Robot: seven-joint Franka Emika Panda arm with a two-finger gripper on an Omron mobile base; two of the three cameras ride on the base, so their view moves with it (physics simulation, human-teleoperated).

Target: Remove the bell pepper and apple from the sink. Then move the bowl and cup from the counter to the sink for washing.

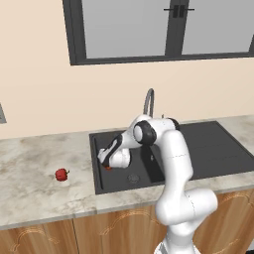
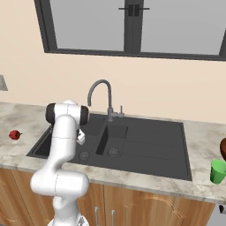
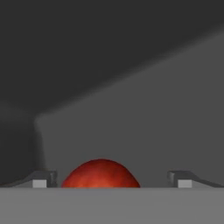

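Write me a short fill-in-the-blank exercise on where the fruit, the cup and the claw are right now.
1. The bell pepper lies on the ____, left of the sink.
2. The apple sits between the fingers of the ____ claw.
3. The green cup stands on the counter to the ____ of the sink.
4. The apple is down in the ____.

Missing words: counter; open; right; sink

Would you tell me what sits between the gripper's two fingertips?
The apple sits between the open gripper's fingertips, over the sink floor, in the hand view.
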